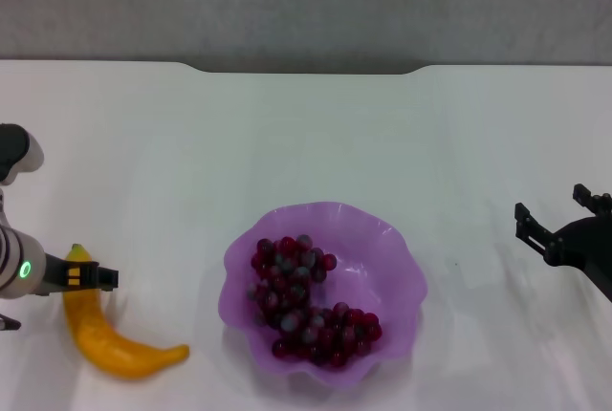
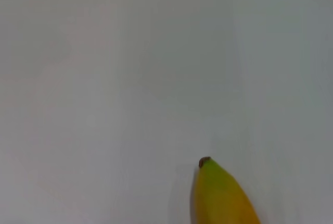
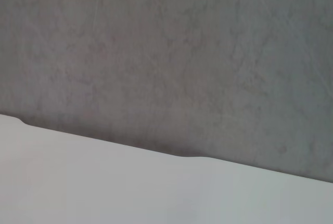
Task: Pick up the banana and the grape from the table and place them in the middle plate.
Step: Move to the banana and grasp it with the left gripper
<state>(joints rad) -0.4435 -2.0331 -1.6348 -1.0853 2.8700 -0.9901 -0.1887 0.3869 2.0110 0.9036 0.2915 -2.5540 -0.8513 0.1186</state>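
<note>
The banana (image 1: pixel 113 342) lies on the white table (image 1: pixel 306 143) at the near left, its greenish tip (image 2: pixel 213 177) showing in the left wrist view. My left gripper (image 1: pixel 93 278) is over the banana's upper end, close to the table. The grape bunch (image 1: pixel 304 301) lies inside the purple scalloped middle plate (image 1: pixel 404 256) at the near centre. My right gripper (image 1: pixel 553 208) is open and empty, well above the table at the far right, well away from the plate.
The table's far edge has a shallow notch (image 1: pixel 306 69) with a grey wall behind it. The right wrist view shows only that edge (image 3: pixel 104 146) and the wall.
</note>
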